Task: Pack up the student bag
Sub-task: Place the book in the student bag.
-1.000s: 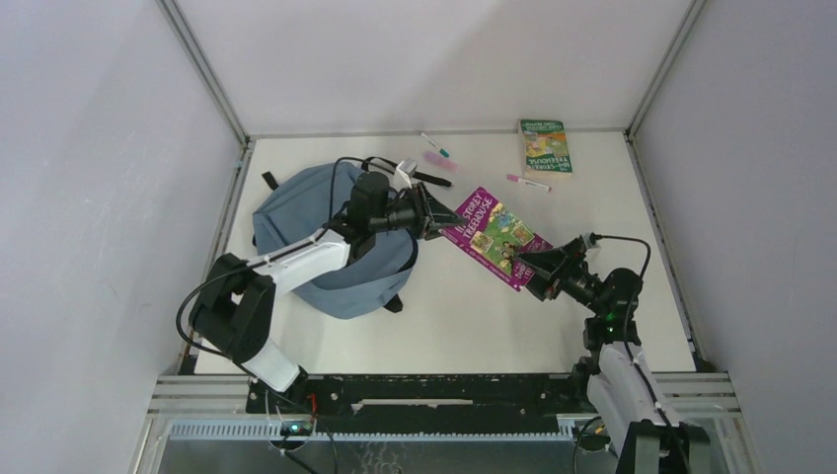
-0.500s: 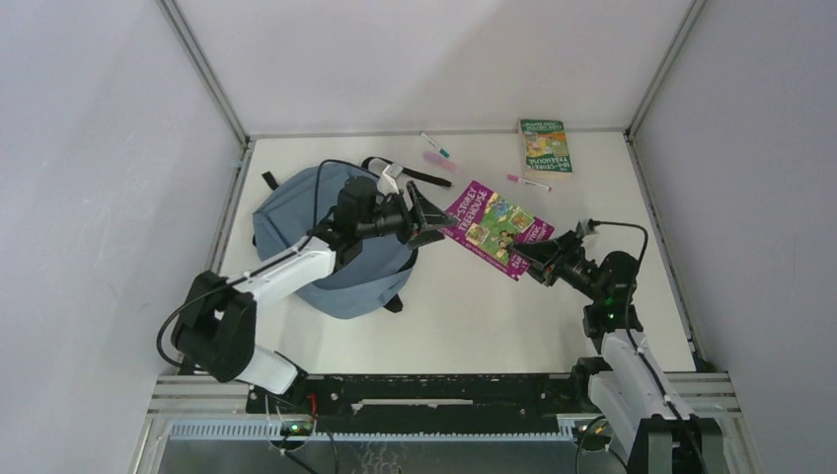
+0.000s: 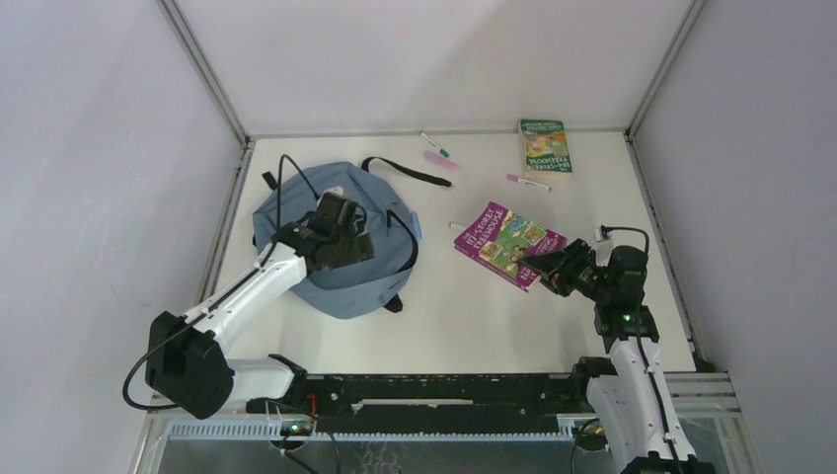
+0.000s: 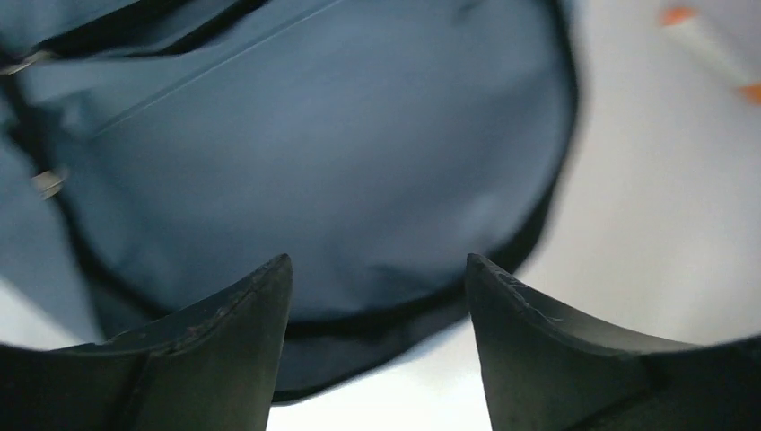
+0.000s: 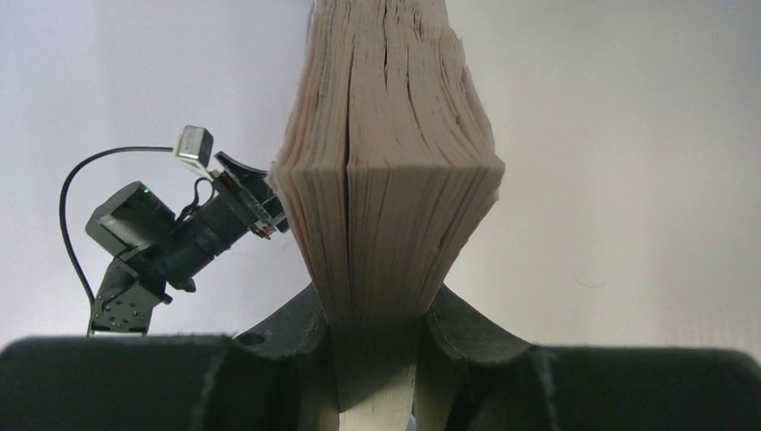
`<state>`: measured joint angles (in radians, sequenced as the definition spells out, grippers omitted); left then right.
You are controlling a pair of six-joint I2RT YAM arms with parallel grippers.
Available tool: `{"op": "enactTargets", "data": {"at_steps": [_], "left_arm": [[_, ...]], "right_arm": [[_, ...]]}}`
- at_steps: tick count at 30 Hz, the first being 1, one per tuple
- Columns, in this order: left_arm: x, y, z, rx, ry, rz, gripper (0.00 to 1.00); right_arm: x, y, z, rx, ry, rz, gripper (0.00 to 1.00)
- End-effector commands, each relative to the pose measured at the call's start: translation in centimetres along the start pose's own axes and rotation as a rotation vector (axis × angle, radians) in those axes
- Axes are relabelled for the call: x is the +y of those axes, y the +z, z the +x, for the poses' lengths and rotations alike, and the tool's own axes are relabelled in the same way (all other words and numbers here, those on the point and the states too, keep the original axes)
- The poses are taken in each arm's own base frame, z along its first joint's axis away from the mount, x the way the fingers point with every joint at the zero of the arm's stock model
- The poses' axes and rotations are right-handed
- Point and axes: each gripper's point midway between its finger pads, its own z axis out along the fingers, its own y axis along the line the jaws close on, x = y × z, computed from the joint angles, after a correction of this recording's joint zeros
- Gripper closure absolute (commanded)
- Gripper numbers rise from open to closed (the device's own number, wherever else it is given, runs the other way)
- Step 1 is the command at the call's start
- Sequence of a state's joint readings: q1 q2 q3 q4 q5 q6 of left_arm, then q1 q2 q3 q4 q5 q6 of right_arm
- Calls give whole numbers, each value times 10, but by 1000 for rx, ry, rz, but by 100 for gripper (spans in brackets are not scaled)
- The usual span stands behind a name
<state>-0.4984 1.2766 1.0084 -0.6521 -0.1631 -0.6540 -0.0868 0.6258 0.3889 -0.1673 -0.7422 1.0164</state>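
right gripper (image 5: 377,334): we have it clamped tight on the page edge of the purple book (image 3: 505,237), to the right of the bag (image 3: 296,212).
left gripper (image 4: 377,296): spread wide, holding nothing, just above the bag's fabric.
bag: flat on the table (image 3: 444,326), directly under the left gripper.
progress: early, we judge. We see nothing packed; the purple book is gripped but outside the bag; the green book (image 3: 545,145) and pens (image 3: 528,182) lie well beyond the bag's right.
hidden: our left arm covers the bag's middle, so we cannot tell whether its zipper is open.
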Motion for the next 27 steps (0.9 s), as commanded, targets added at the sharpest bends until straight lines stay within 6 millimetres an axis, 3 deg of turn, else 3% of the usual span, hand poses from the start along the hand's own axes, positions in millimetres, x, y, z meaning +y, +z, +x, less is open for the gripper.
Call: {"op": "enactTargets", "data": {"at_steps": [1,6,12,19,25,27], "left_arm": [[78,4,28,25,-21,-272,27],[80,19,49,83,-108,-199,29],[62,24,79,123,-138,-77,30],[25,8,84,94,-49,65,24],[-11,1,86,130,65,249,14],[-14,3,81,123,103,245,14]], "right_arm": [[29,-6,-3,8,-138,-76,100],[26,0,3,58,-153,-72,100],[15,8,10,86,-159,-20,100],[-11,24,27,160,-137,90,100],[-21,33,35,191,-138,132,100],[-23,35,37,197,-136,138,100]]}}
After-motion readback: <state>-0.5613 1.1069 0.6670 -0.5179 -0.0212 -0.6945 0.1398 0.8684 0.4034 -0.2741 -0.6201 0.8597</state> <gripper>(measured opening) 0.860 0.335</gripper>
